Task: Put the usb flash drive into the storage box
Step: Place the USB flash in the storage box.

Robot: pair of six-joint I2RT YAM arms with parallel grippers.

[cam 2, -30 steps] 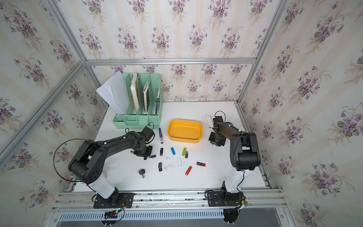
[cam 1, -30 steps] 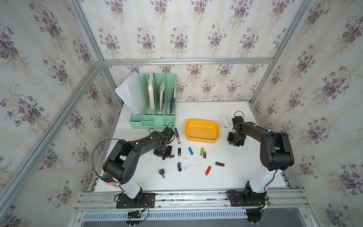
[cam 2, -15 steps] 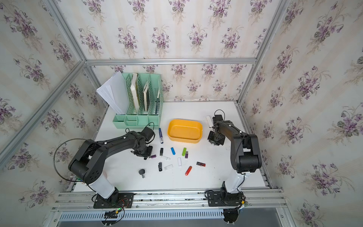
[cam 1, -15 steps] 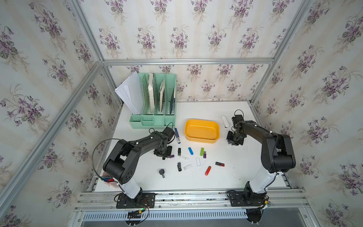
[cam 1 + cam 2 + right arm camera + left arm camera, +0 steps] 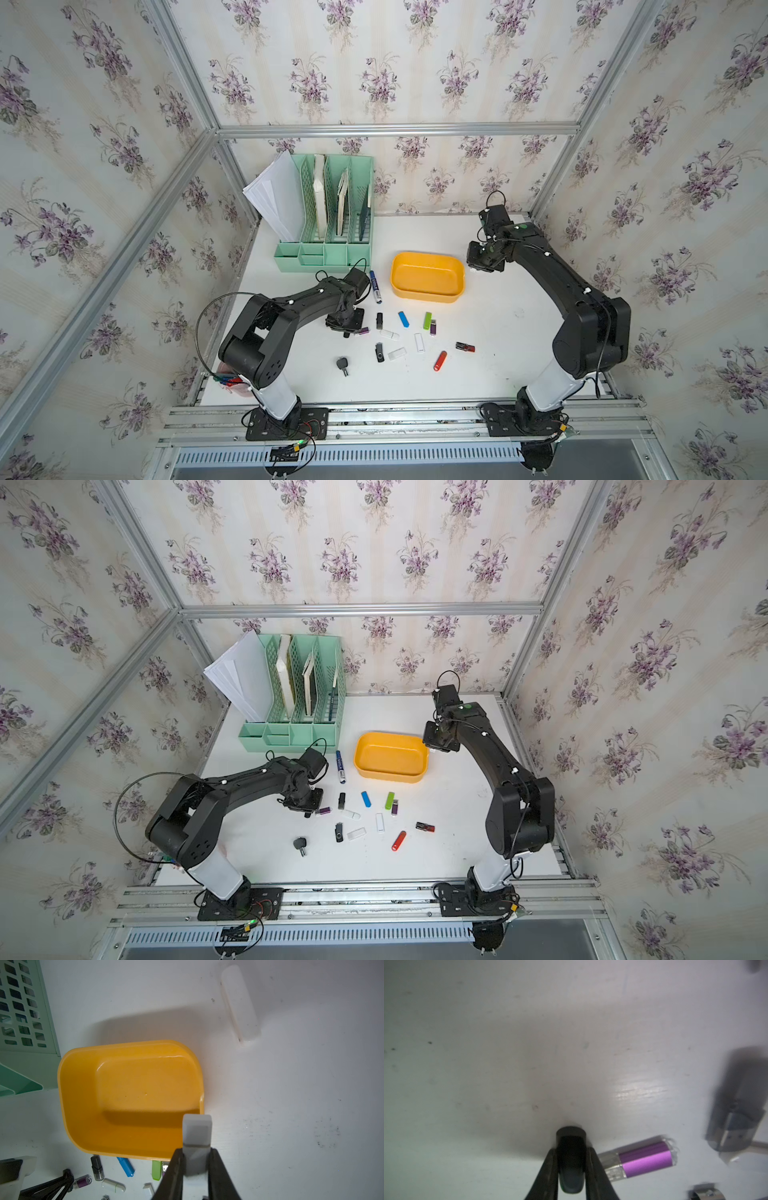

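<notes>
Gripping a white drive point(image 5: 197, 1132) by its lower half, the right gripper point(image 5: 196, 1153) has its jaws narrow and pressed to the drive's two sides, with the capped end sticking out past the fingertips. In the right wrist view that free end lies over the near corner of the box point(image 5: 62, 1084). Both top views place the right gripper point(image 5: 478, 268) just beside the right end of the box point(image 5: 428, 254), and the drive is well above the rim and not inside. It does not touch the rim. The box point(image 5: 390, 734) sits on the white table point(image 5: 498, 365), near its middle and toward the back. The left gripper point(image 5: 571, 1150) is low over the table, its jaws nearly closed on a black piece point(image 5: 571, 1136) with a rounded end. Drive or cap, I cannot tell. Just beside it lies a purple drive point(image 5: 645, 1159), flat on the table and apart from the fingers. Loose drives are scattered in front of the box, among them a blue drive point(image 5: 403, 319), a green drive point(image 5: 427, 321) and a red drive point(image 5: 440, 360). A marker point(image 5: 375, 281) lies left of the box, and a green organizer point(image 5: 328, 224) stands at the back left. A white oblong bar point(image 5: 240, 1003) lies on the table beyond the box.
</notes>
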